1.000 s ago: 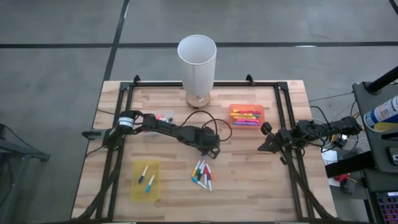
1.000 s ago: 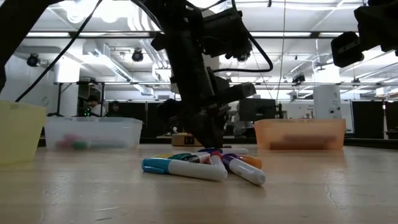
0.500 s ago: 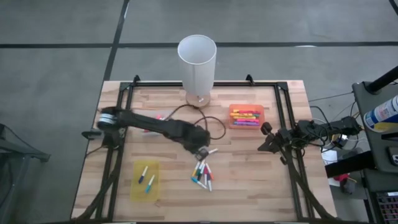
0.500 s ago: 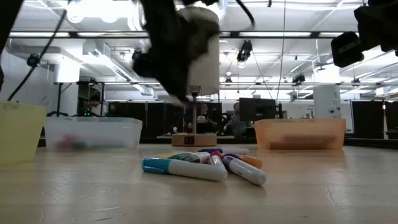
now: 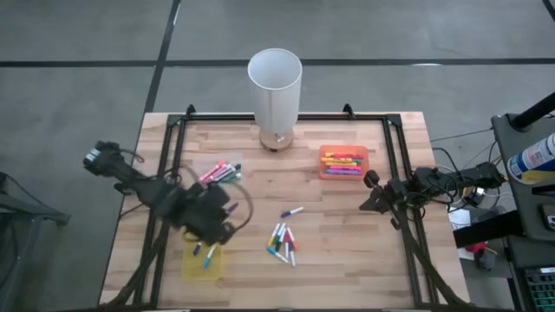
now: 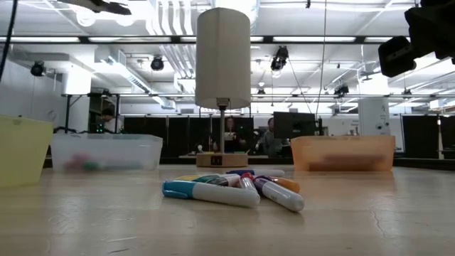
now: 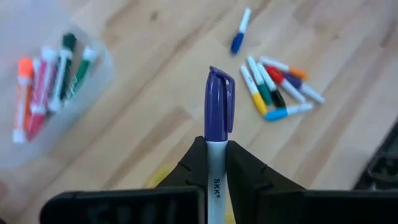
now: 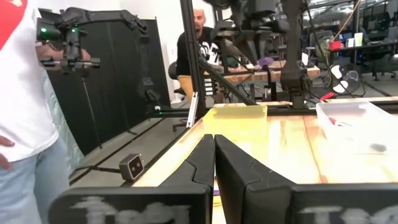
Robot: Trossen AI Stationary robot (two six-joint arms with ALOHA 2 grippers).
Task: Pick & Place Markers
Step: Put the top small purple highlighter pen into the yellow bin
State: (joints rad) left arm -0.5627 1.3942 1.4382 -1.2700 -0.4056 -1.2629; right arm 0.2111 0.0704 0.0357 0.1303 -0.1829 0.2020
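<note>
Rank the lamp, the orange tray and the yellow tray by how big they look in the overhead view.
1. Lamp, clearly largest.
2. Yellow tray and orange tray: look alike; the left arm covers part of the yellow tray, so no ranking.

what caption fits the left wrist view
Left claw shut on purple-capped white marker above the wooden table.

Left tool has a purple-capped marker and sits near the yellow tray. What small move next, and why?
Probably lower the left tool over the yellow tray and release: it grips the purple-capped marker above that tray, which already holds markers.
</note>
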